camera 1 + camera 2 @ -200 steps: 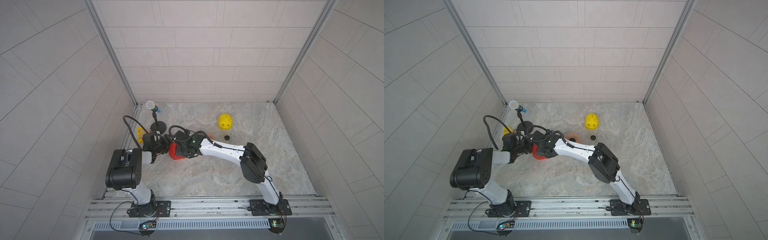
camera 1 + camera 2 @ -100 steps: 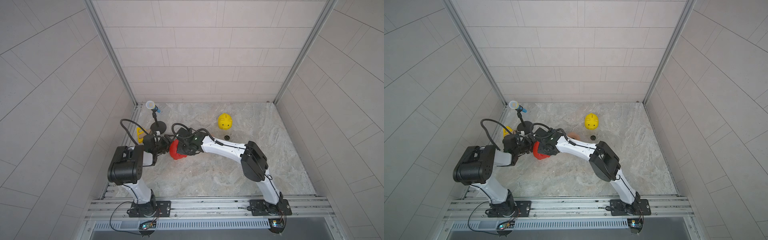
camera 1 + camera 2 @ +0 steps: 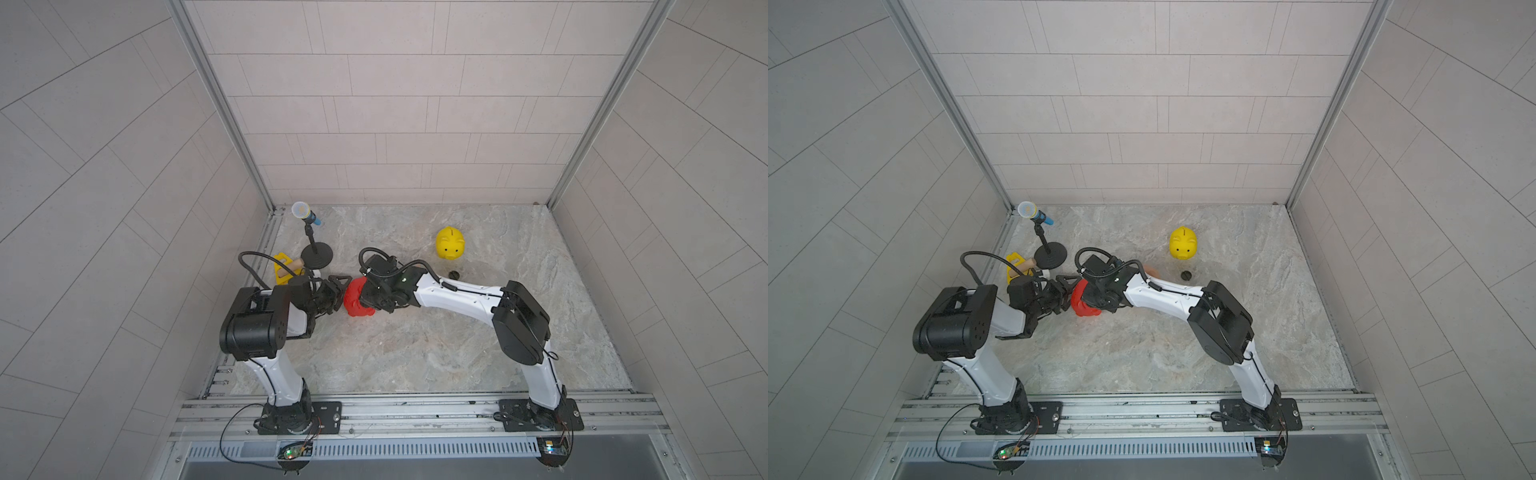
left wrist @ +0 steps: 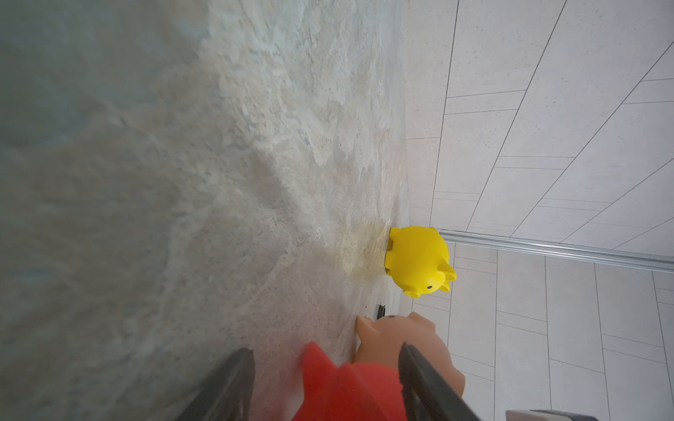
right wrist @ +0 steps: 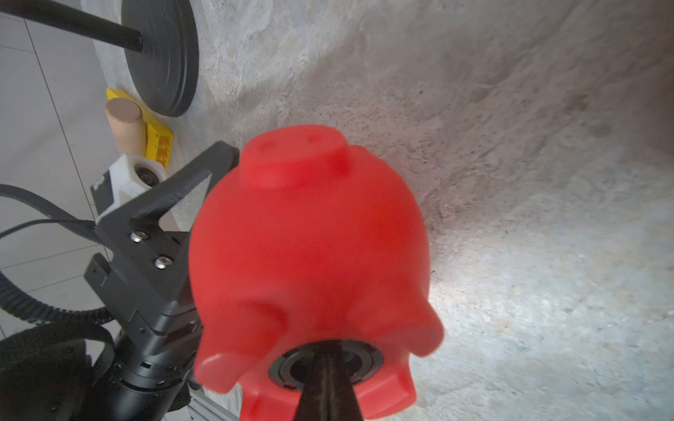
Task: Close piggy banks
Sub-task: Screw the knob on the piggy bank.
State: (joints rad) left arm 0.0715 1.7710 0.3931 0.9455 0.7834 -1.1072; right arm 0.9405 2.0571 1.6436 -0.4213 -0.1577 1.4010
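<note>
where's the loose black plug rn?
Both top views: black plug lies loose on the tabletop, just nearer the robot than the yellow piggy bank.

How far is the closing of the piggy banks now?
Done: nothing visibly; the upright yellow plastic piggy bank hides its belly. In hand: the shut right hand touches a black round plug in the red plastic piggy bank, flanked by the left hand. Left: the peach-pink plastic piggy bank; a second black plug lies loose.
</note>
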